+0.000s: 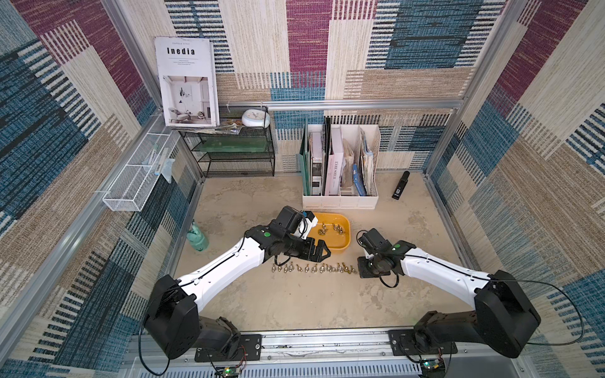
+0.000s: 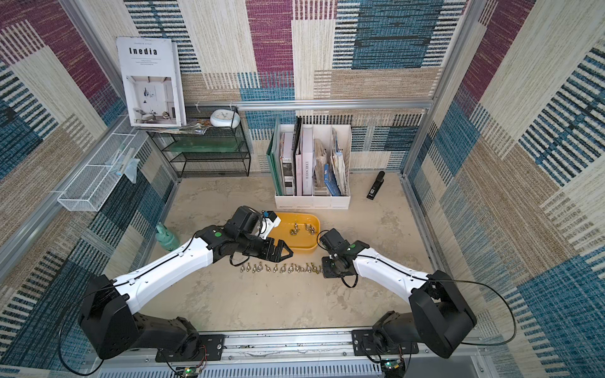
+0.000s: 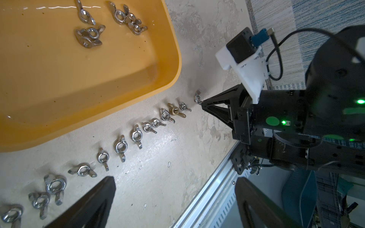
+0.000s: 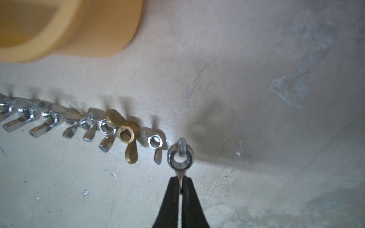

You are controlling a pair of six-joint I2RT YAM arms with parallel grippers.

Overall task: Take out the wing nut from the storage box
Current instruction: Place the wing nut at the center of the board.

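The storage box [image 1: 340, 249] is a shallow yellow-orange tub in mid-table, with several silver wing nuts [image 1: 322, 231] lying inside, seen closer in the left wrist view [image 3: 88, 36]. My right gripper [image 4: 180, 178] is shut on one wing of a silver wing nut [image 4: 180, 158]. It holds the nut low at the right end of a row of wing nuts [image 3: 120, 146], beside a small silver one [image 4: 126, 136]. I cannot tell whether the held nut touches the table. My left gripper [image 3: 174, 181] is open and empty, hovering at the tub's near left corner [image 1: 319, 250].
Behind the tub stands a white file holder [image 1: 340, 196] with books. A black stapler [image 1: 400, 185] lies to its right and a green spray bottle [image 1: 198, 237] stands by the left wall. A black wire shelf [image 1: 235, 153] and a white mesh basket [image 1: 134, 186] occupy the back left.
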